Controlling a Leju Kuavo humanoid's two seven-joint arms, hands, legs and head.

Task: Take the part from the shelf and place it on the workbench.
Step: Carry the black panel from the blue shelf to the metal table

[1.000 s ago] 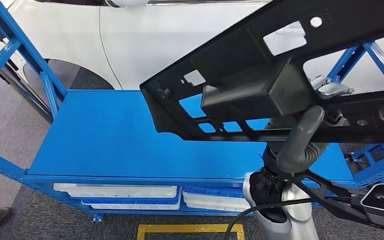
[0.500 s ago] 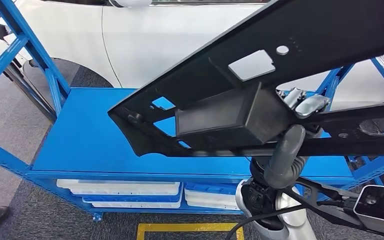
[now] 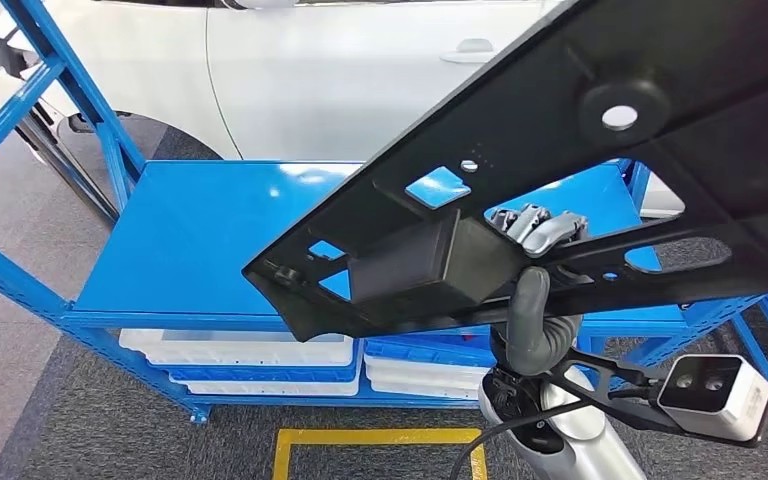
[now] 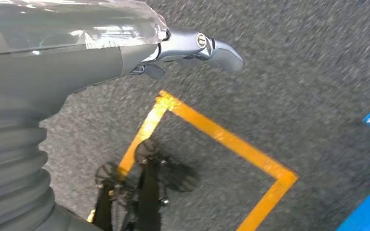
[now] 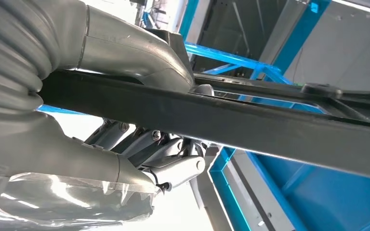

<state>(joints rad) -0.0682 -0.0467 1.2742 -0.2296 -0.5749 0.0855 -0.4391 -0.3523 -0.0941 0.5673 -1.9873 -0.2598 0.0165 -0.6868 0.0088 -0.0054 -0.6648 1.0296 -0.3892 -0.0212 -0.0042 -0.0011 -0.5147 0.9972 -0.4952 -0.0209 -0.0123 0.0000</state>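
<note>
One black part (image 3: 600, 150) is being gripped by the right hand (image 3: 537, 262), hanging above the blue desk (image 3: 210, 240) toward its right edge. Left hand (image 4: 192, 45) is hanging over carpet (image 4: 294, 86); it is open and empty.

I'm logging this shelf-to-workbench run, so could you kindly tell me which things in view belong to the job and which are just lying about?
Part of the job:
- black part, held up over the blue shelf
- right hand, gripping the part
- blue shelf, the part's source

Just lying about:
- white car behind the shelf
- white trays on the lower level
- yellow floor marking
</note>
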